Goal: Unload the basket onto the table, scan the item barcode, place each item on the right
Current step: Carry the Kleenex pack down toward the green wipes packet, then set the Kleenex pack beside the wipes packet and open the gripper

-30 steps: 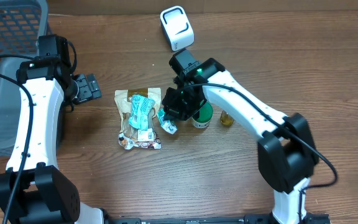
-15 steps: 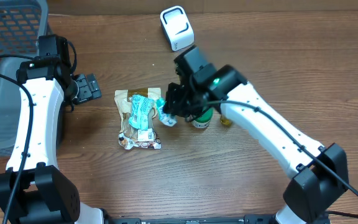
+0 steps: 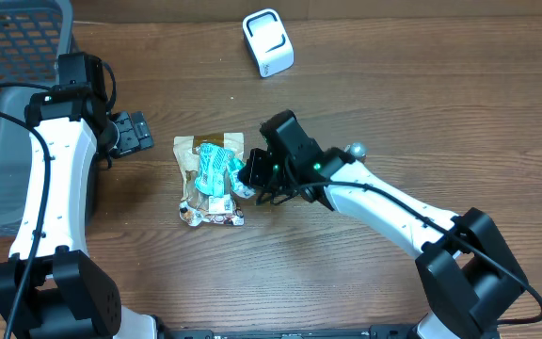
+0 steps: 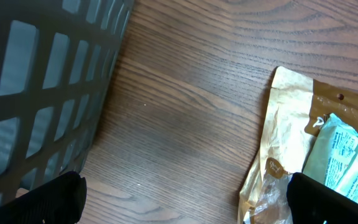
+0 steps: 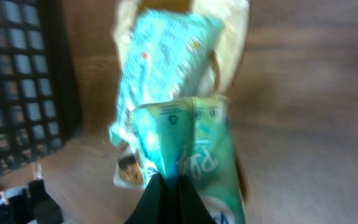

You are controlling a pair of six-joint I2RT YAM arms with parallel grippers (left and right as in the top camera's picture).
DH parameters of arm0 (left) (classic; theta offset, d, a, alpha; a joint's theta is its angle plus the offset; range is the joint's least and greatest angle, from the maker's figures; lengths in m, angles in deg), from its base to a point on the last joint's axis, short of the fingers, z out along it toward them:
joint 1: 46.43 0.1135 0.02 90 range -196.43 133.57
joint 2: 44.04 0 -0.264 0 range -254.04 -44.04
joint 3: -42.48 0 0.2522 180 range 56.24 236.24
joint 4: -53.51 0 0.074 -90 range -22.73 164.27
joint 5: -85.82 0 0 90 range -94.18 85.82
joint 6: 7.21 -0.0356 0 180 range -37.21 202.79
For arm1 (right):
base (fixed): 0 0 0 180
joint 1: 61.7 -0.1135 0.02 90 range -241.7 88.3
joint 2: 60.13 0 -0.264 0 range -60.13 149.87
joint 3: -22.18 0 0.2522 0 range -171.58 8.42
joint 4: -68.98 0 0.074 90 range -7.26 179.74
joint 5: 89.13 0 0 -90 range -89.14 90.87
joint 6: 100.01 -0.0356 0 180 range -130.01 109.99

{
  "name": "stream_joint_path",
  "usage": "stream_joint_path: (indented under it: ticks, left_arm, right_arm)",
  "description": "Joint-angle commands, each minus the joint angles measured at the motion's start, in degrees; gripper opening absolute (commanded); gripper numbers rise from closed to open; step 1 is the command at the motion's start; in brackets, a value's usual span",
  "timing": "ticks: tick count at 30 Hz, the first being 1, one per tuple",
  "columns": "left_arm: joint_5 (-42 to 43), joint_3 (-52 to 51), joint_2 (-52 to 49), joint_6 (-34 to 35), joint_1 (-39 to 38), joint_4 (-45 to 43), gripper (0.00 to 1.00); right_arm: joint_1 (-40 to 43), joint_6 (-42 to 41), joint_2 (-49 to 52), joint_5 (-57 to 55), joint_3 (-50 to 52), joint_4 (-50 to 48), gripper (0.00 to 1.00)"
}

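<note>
Both right fingers (image 5: 154, 205) pinch blurred teal pouch (image 5: 191, 143).

Left end effector (image 3: 137, 131) agape, right end effector (image 3: 250, 176) seemingly shut.

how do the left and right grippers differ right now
The left gripper is open and holds nothing; the right gripper is shut on a teal packet. The left gripper is beside the grey basket; the right gripper is by the tan pouch in the middle of the table. Both are black, two-fingered grippers.
</note>
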Motion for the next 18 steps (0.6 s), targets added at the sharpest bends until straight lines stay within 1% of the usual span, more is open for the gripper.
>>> stream_joint_path:
  ticks: [1, 4, 8, 10, 18]
  left_arm:
    - [-0.7, 1.2, 0.9, -0.8, 0.1, 0.0, 0.99]
    - [-0.7, 1.2, 0.9, -0.8, 0.1, 0.0, 1.00]
    - [-0.7, 1.2, 0.9, -0.8, 0.1, 0.0, 1.00]
    - [-0.7, 1.2, 0.9, -0.8, 0.1, 0.0, 0.99]
    - [-0.7, 1.2, 0.9, -0.8, 0.1, 0.0, 0.99]
  right_arm:
    - [0.2, -3.9, -1.8, -0.2, 5.5, -6.8, 0.04]
    - [0.2, -6.1, -1.8, -0.2, 10.4, -15.7, 0.04]
    - [0.2, -7.3, -1.5, -0.2, 14.3, -22.5, 0.04]
    - [0.2, -7.5, -1.1, -0.4, 14.9, -23.9, 0.04]
    - [0.2, -9.8, -0.4, -2.9, 15.3, -23.9, 0.04]
